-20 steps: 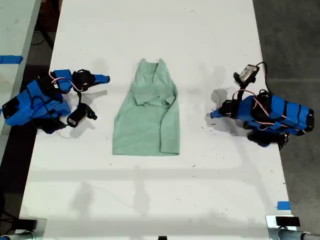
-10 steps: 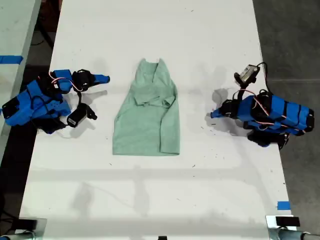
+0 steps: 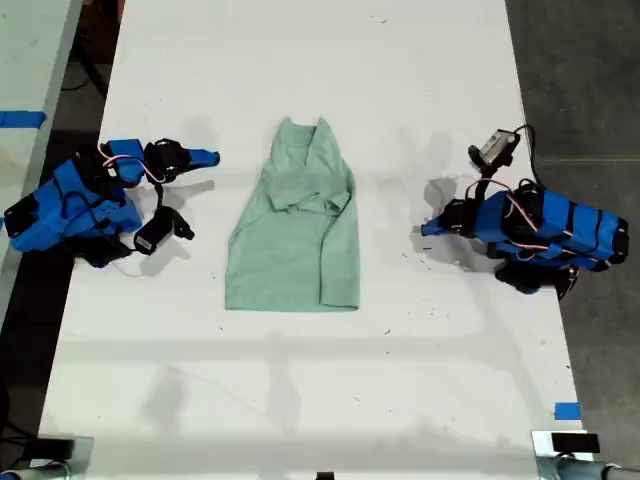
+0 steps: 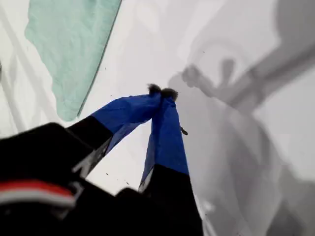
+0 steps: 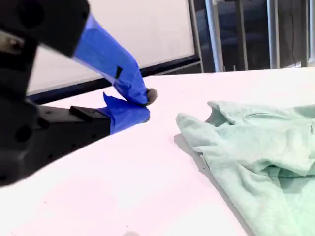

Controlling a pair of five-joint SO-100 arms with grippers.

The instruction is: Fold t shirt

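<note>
The pale mint-green t shirt [image 3: 295,230] lies flat mid-table, narrow neck end toward the far edge, one sleeve folded over its chest. My first gripper [image 3: 427,230] rests on the table at the exterior view's right, shut and empty, a hand's width from the shirt. Its wrist view shows the tips [image 4: 162,91] closed together and a hem corner of the t shirt [image 4: 74,49] beyond. My second gripper [image 3: 208,157] lies at the exterior view's left, shut on nothing. In its wrist view the closed tips [image 5: 145,105] sit short of the t shirt [image 5: 256,157] at its neck end.
The white table [image 3: 320,380] ends at dark floor on the exterior view's right. Blue tape [image 3: 566,411] marks its near corner there, with a clamp [image 3: 565,443] below. A second table with blue tape [image 3: 22,119] stands at the exterior view's left.
</note>
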